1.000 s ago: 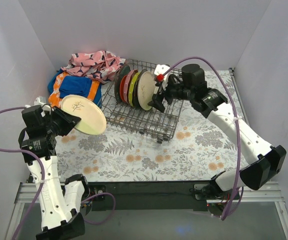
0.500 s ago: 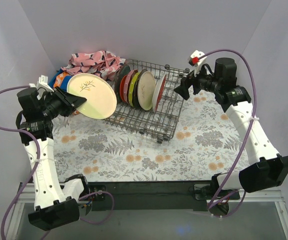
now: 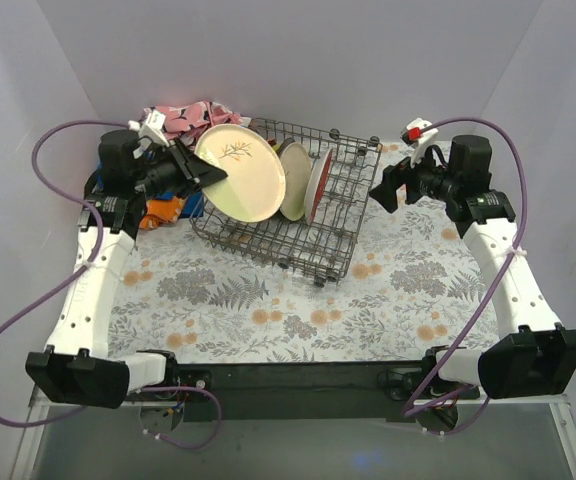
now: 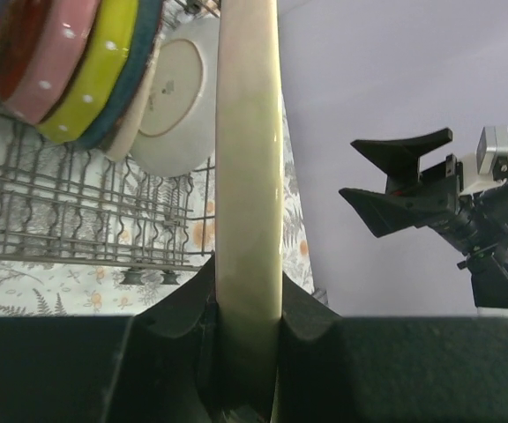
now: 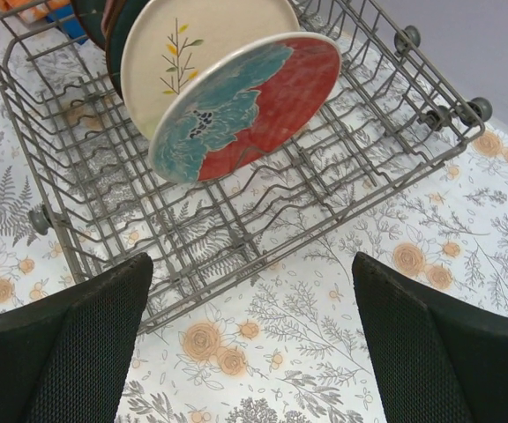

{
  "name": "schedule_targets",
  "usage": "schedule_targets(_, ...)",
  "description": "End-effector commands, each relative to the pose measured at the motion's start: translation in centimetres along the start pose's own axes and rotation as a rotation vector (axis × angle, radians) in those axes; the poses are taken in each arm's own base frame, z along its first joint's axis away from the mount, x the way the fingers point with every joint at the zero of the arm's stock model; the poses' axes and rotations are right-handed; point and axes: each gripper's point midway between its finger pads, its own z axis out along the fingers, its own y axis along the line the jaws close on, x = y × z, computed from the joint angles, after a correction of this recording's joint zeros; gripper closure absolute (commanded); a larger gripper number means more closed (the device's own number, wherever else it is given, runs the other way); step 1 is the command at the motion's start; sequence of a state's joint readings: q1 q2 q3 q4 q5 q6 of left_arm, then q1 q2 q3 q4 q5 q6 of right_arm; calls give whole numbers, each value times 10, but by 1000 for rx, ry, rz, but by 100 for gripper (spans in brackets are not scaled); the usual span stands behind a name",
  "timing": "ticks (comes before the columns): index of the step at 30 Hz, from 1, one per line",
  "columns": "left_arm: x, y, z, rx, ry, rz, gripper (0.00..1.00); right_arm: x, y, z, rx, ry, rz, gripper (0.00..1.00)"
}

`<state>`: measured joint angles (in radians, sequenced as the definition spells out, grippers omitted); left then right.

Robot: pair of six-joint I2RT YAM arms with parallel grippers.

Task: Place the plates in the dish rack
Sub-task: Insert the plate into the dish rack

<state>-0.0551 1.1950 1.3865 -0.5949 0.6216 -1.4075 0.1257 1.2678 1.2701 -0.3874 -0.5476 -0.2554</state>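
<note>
L pincer (image 3: 206, 175) pinching cream plate (image 3: 243, 178) by rim, tilted over left end of rack (image 3: 340, 232), other plates (image 5: 245, 106) standing in it. R pincer (image 3: 380, 190) spread wide, empty, right of rack.

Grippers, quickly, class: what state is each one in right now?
Left gripper: closed on the cream sprig plate.
Right gripper: open, holding nothing.

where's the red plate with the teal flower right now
Top view: the red plate stands on edge in the dish rack, rightmost in the row, right beside a racked cream plate; the open right gripper hovers off to its right.
</note>
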Motion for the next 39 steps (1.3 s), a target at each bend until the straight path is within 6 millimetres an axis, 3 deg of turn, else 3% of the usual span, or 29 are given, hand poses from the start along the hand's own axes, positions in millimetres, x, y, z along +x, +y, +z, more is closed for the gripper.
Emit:
schedule_targets(1,-14,-85,7,196,-71,205,100,-9,-8,-13,37,-49,-4,2)
schedule_targets(5,2,-101,46,225,9,258,100,1,-19,-18,75,-36,18,1)
schedule_targets(11,11,-133,80,276,39,345,100,13,-35,-26,134,-18,42,2)
schedule_targets(12,15,-129,96,265,60,346,100,15,-35,-25,135,-15,45,2)
schedule_targets(14,25,-137,109,274,81,377,100,19,-47,-31,171,-10,62,1)
schedule_targets(15,20,-147,112,280,60,391,100,22,-50,-33,181,-7,71,2)
schedule_targets(17,34,-145,135,264,100,421,100,25,-54,-35,195,-3,77,1)
schedule_targets(18,26,-158,135,269,66,436,100,27,-57,-37,205,-1,80,2)
schedule_targets(19,41,-151,153,248,109,442,100,29,-58,-37,208,3,83,2)
schedule_targets(22,47,-156,172,225,103,479,100,34,-64,-38,227,14,89,2)
schedule_targets(25,48,-164,179,211,79,517,100,39,-67,-39,239,25,99,2)
schedule_targets(34,69,-163,202,149,59,625,100,47,-77,-41,258,40,117,2)
schedule_targets(39,67,-163,210,90,-7,702,100,51,-78,-41,259,46,125,2)
